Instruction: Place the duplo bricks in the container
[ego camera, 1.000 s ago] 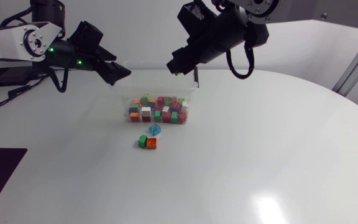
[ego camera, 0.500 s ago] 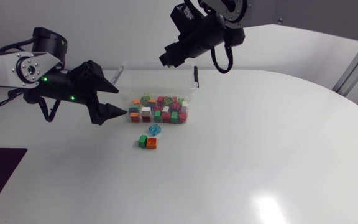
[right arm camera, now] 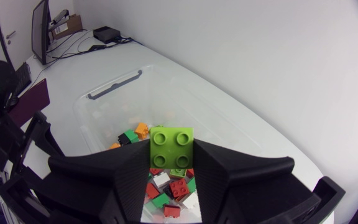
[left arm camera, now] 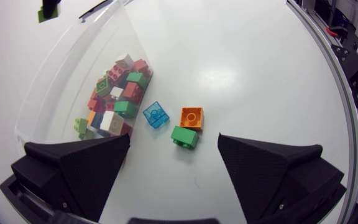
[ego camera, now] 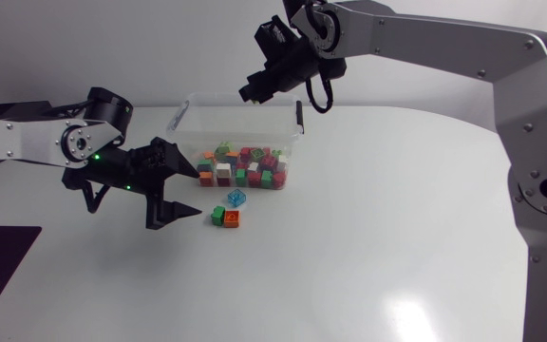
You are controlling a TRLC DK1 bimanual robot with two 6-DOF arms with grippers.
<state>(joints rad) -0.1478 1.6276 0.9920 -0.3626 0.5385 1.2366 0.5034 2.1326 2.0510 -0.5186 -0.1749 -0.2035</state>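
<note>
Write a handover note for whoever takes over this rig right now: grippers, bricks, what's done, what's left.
Left gripper: jaws open, empty, beside the loose bricks.
Right gripper: jaws shut on a lime brick, above the container.
Done: many bricks lie in the container.
Left: release the lime brick, then move the blue brick, green brick and orange brick from the table beside the container.

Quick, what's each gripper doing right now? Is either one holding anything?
Left gripper: open, holding nothing.
Right gripper: closed on a lime green brick.
</note>
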